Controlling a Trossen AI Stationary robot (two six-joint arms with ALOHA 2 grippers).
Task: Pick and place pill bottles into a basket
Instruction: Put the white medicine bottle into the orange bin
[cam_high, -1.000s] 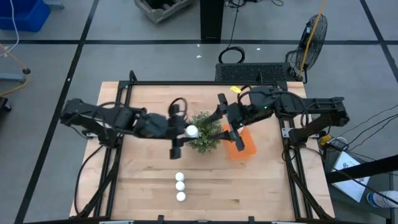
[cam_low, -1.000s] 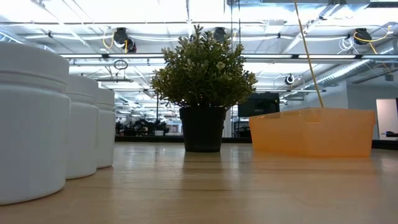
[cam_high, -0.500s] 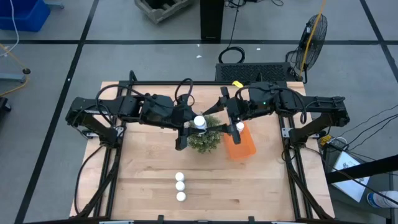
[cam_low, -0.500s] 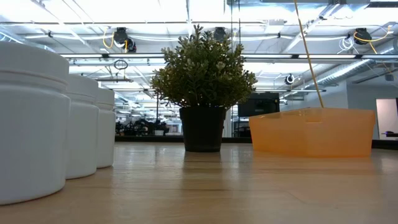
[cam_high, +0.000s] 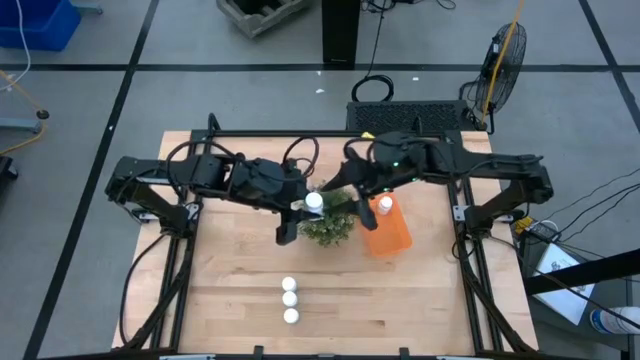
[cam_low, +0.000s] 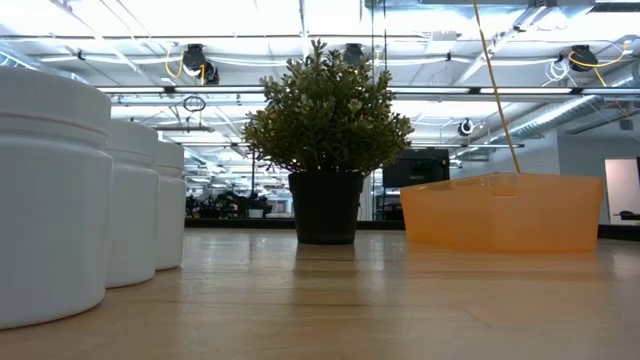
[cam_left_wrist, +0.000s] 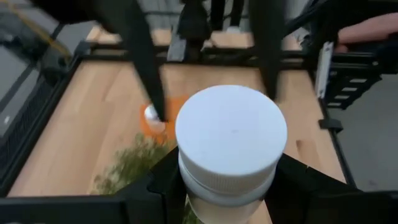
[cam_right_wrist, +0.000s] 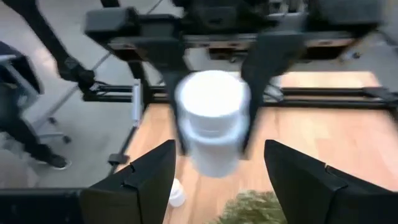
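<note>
Above the potted plant (cam_high: 328, 222), near the middle of the counter (cam_high: 230, 290), our left gripper (cam_high: 305, 205) is carrying a pill bottle (cam_high: 314, 202), fingers clamped on its sides just below the white cap, as the left wrist view shows up close (cam_left_wrist: 231, 140). Facing it across the plant is our right gripper (cam_high: 362, 195), fingers spread apart with nothing between them; in the right wrist view they frame the left arm's bottle (cam_right_wrist: 212, 121) farther off, so this looks to us like a handover taking shape.

So where do we stand? One bottle (cam_high: 385, 205) already lies inside the orange basket (cam_high: 398, 238), which sits on the counter just beside the plant, on the right arm's side. One more is in the air. Three bottles (cam_high: 290, 300) wait in a tight row near the front edge of the counter, well apart from the basket; the low view has them looming large (cam_low: 60, 190). By our count that is one done, one under way and three to fetch.

What's in the way? The plant, plainly: it stands between the carried bottle and the basket, its foliage right under both grippers, and the two sets of fingers are close together there. We reckon a clean pass must stay above the leaves. Beyond the counter, a fan (cam_high: 503, 55) and a blue bin (cam_high: 35, 22) sit on the floor, out of play.
</note>
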